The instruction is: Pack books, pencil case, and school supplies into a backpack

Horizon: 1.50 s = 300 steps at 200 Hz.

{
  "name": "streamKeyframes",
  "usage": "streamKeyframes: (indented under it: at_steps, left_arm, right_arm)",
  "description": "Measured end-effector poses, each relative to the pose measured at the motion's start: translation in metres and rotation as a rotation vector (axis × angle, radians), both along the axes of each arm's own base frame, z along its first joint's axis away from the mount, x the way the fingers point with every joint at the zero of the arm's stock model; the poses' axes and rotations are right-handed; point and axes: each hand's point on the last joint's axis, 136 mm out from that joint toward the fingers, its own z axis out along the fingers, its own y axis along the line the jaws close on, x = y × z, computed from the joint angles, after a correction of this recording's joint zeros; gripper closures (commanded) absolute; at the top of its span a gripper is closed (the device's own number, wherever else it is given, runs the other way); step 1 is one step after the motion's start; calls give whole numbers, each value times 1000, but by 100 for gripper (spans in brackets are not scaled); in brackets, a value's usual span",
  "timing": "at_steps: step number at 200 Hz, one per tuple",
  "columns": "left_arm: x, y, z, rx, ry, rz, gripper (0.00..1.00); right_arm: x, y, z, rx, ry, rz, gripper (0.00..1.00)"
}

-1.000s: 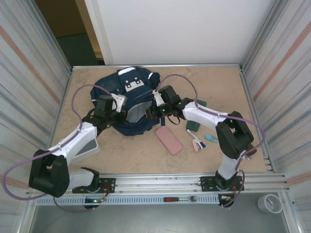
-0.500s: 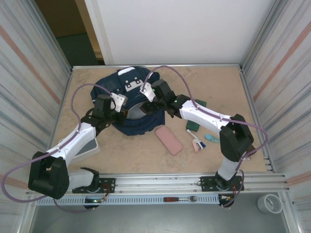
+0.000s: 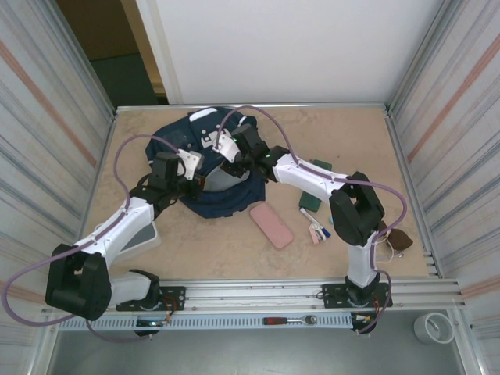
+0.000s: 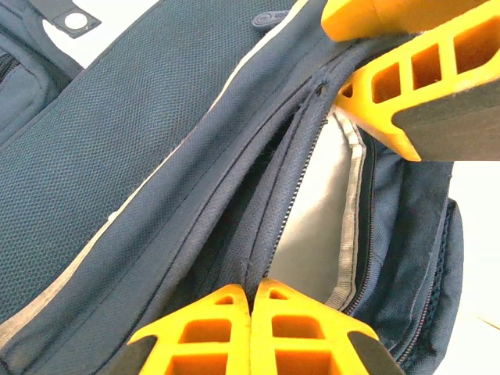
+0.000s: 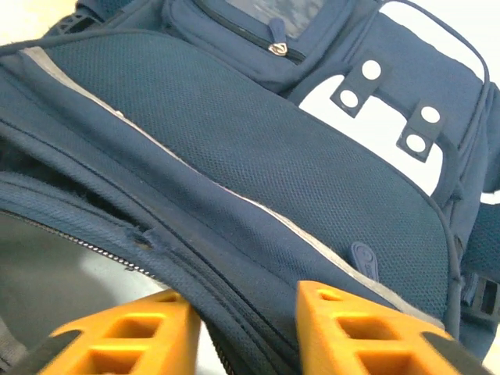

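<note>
Beige tabletop (image 3: pixel 351 137): your left gripper (image 4: pixel 250 295) pinches navy mesh backpack (image 4: pixel 133 156); right gripper (image 5: pixel 246 305) narrow, straddling its white-striped zipper rim.

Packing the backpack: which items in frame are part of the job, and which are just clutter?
Job:
backpack
pink pencil case
pens
books, partly under the right arm

Lying about:
red-handled tool on the front rail
white round object at the near right corner
brown item at the table's right edge
</note>
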Motion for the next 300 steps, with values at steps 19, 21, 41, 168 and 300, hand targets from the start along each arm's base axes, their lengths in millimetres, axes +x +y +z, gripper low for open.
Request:
streamKeyframes:
  at_steps: [19, 21, 41, 168, 300]
  left_arm:
    - [-1, 3, 9, -34, -2, 49, 69]
    - [-2, 4, 11, -43, -2, 58, 67]
    - [-12, 12, 27, -100, -21, 125, 54]
    - [-44, 23, -27, -21, 140, 281, 45]
    - [-15, 28, -26, 96, 111, 304, 42]
  right_arm:
    - [-4, 2, -1, 11, 22, 5, 100]
    - [-4, 2, -1, 13, 27, 4, 100]
    - [-7, 4, -2, 36, 55, -5, 100]
    - [3, -1, 10, 183, 196, -120, 100]
    - [11, -9, 10, 207, 219, -163, 100]
